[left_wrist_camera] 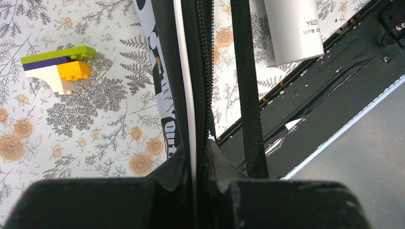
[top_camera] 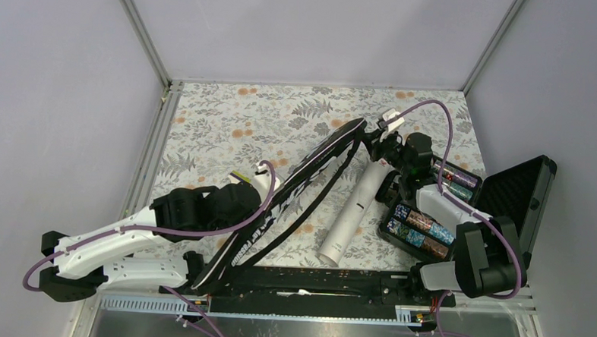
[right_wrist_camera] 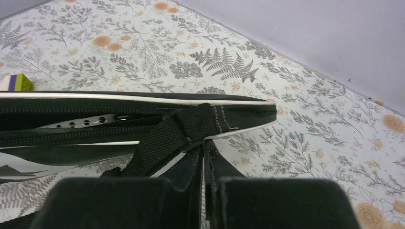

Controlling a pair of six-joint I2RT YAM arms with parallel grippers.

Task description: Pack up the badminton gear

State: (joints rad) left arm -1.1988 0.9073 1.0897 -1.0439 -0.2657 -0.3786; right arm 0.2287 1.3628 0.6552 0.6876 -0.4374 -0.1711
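Note:
The black racket bag (top_camera: 311, 169) lies diagonally across the floral table, standing on its edge. My left gripper (top_camera: 268, 184) is shut on its zippered, white-piped edge near the middle (left_wrist_camera: 200, 162). My right gripper (top_camera: 379, 142) is shut on the bag's far end by the strap seam (right_wrist_camera: 204, 157). A white racket frame (right_wrist_camera: 81, 123) shows through the part-open zipper. The long white tube (top_camera: 351, 209) lies on the table right of the bag, and its end shows in the left wrist view (left_wrist_camera: 291, 28). No shuttlecocks are visible.
An open black hard case (top_camera: 507, 200) of foil-wrapped items (top_camera: 422, 223) stands at the right. A small block of green, blue, orange and white bricks (left_wrist_camera: 57, 67) lies left of the bag. The bag's black webbing strap (left_wrist_camera: 246, 95) hangs loose. A black rail (top_camera: 313, 279) runs along the near edge.

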